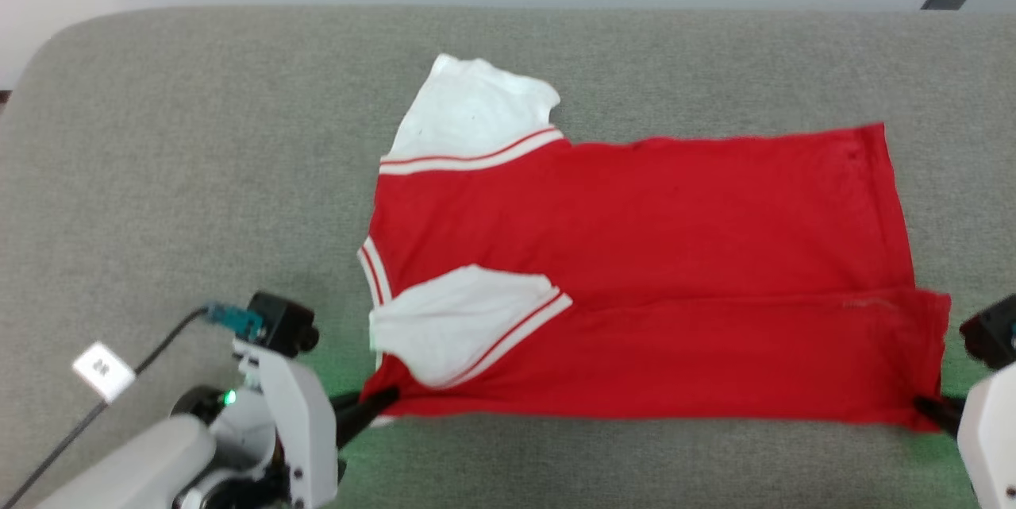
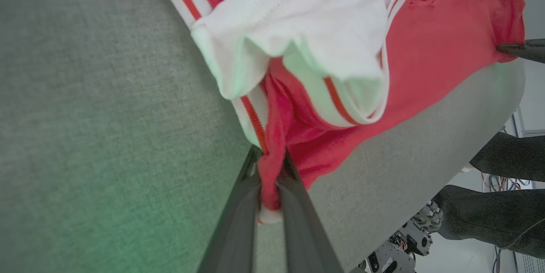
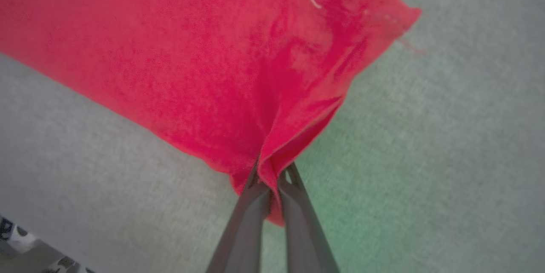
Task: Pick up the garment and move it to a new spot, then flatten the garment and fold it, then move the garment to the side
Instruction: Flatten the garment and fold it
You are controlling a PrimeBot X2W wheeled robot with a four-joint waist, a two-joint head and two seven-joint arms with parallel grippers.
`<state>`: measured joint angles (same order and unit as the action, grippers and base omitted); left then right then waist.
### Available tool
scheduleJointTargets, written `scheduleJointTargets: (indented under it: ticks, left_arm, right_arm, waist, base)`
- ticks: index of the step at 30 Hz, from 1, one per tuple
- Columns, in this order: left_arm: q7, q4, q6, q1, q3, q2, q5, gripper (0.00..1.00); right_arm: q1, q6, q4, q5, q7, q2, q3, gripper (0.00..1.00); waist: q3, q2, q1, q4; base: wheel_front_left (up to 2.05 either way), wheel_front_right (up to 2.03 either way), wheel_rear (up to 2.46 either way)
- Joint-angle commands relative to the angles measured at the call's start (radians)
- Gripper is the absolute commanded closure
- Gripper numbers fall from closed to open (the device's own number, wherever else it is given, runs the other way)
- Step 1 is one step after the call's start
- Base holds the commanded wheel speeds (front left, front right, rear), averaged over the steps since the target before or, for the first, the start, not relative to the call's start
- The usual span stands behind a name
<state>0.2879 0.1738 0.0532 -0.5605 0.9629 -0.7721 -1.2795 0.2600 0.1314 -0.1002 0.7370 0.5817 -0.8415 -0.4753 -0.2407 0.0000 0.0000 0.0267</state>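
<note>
Garment [image 1: 635, 255] looks mid-fold — left fingers [image 2: 238, 217] & right fingers [image 3: 245, 222] clamped on near corners; next we'd open both grippers & let go.

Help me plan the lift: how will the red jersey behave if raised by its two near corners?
Probably floppy: the jersey bunches into folds where the left gripper and right gripper pinch its near corners, so its middle would likely sag. It looks thin, so likely light. The white sleeve lies loose on top and may flop.
</note>
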Motion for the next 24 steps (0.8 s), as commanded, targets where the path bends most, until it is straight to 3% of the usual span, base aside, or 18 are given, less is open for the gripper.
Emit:
scheduleJointTargets:
  ticks: [1, 4, 5, 6, 7, 8, 9, 10, 15, 19, 24]
  left_arm:
    - [-0.009, -0.037, -0.02, 0.032, 0.0, -0.023, -0.007, 1.0]
    - [-0.028, -0.094, -0.052, 0.068, -0.01, -0.049, -0.018, 1.0]
    - [-0.037, -0.11, -0.063, 0.078, -0.014, -0.054, -0.021, 1.0]
    - [-0.046, -0.124, -0.073, 0.087, -0.018, -0.059, -0.025, 0.97]
    - [-0.057, -0.138, -0.082, 0.096, -0.024, -0.062, -0.027, 0.66]
    - [-0.069, -0.149, -0.091, 0.103, -0.03, -0.067, -0.029, 0.1]
    - [-0.069, -0.149, -0.091, 0.103, -0.03, -0.067, -0.029, 0.1]
    - [-0.097, -0.174, -0.109, 0.119, -0.043, -0.08, -0.029, 0.0]
    - [-0.159, -0.22, -0.145, 0.142, -0.08, -0.115, -0.022, 0.0]
    - [-0.233, -0.24, -0.173, 0.142, -0.13, -0.136, -0.015, 0.0]
    - [-0.327, -0.185, -0.198, 0.07, -0.168, -0.104, 0.061, 0.0]
  right_arm:
    - [-0.047, -0.002, 0.042, -0.003, 0.018, -0.009, 0.025, 1.0]
    - [-0.092, -0.002, 0.098, -0.019, 0.023, -0.002, 0.084, 1.0]
    - [-0.106, -0.002, 0.108, -0.025, 0.02, 0.011, 0.107, 0.79]
    - [-0.117, -0.002, 0.118, -0.036, 0.014, 0.023, 0.126, 0.41]
    - [-0.126, -0.002, 0.124, -0.047, 0.007, 0.036, 0.149, 0.0]
    - [-0.133, -0.002, 0.13, -0.06, 0.001, 0.049, 0.17, 0.0]
    - [-0.133, -0.002, 0.13, -0.06, 0.001, 0.049, 0.17, 0.0]
    - [-0.15, -0.002, 0.143, -0.086, -0.018, 0.078, 0.21, 0.0]
    - [-0.165, -0.002, 0.182, -0.153, -0.104, 0.135, 0.298, 0.0]
    - [-0.154, -0.002, 0.217, -0.227, -0.231, 0.227, 0.386, 0.0]
    - [-0.094, -0.002, 0.231, -0.305, -0.356, 0.325, 0.373, 0.0]
  waist:
    - [-0.001, 0.0, 0.0, -0.006]
    - [0.0, 0.0, 0.0, -0.014]
    - [0.001, 0.0, 0.0, -0.015]
    - [0.003, 0.0, 0.0, -0.016]
    - [0.004, 0.0, 0.0, -0.017]
    - [0.006, 0.0, 0.0, -0.018]
    - [0.006, 0.0, 0.0, -0.018]
    - [0.008, 0.0, 0.0, -0.02]
    - [0.005, 0.0, 0.0, -0.024]
    - [-0.011, 0.0, 0.0, -0.036]
    - [-0.046, 0.0, 0.0, -0.085]
  base:
    - [0.0, 0.0, 0.0]
    - [0.0, 0.0, 0.0]
    - [0.0, 0.0, 0.0]
    - [0.0, 0.0, 0.0]
    - [0.0, 0.0, 0.0]
    - [0.0, 0.0, 0.0]
    - [0.0, 0.0, 0.0]
    - [0.0, 0.0, 0.0]
    - [0.0, 0.0, 0.0]
    - [0.0, 0.0, 0.0]
    - [0.0, 0.0, 0.0]
